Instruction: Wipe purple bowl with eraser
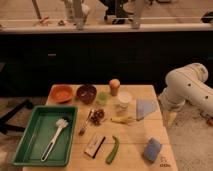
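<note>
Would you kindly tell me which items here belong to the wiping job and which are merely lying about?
For the job: purple bowl; eraser; gripper, open and empty, beside the table's right edge.
Lying about: orange bowl; brush in green tray; blue sponge; blue cloth.
</note>
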